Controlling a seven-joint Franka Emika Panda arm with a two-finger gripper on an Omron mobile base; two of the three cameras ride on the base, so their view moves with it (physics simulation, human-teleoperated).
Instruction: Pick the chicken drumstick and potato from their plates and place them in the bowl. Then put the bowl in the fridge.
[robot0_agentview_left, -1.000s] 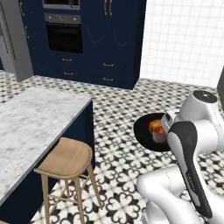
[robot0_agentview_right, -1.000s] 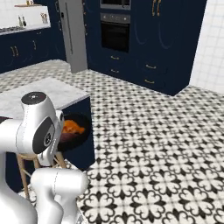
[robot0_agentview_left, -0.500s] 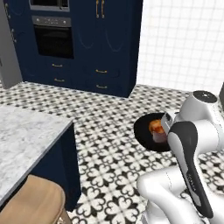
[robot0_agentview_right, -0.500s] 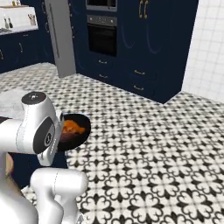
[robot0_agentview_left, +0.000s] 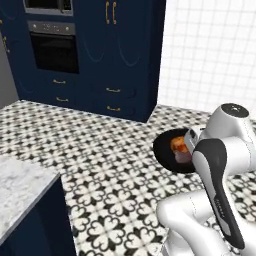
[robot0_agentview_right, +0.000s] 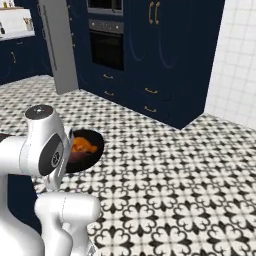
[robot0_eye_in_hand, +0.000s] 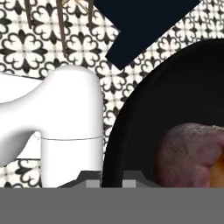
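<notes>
Base has swung round: marble island still partly in view at lower left, wooden stool slid out of base views, navy cabinets and black built-in oven now ahead, grey steel fridge at left. Claw clamped shut on rim of glossy black bowl, carried above patterned floor; golden-orange drumstick and reddish-purple potato inside. Judging: loading done, heading fridgeward

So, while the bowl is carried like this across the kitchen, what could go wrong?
1. The bowl is held by its rim alone, the jaws shut on one edge; it could tip or slip as the base drives.
2. The potato and chicken drumstick lie loose inside and could roll out.
3. The bowl hangs close to the arm, so a swing could knock it.
</notes>
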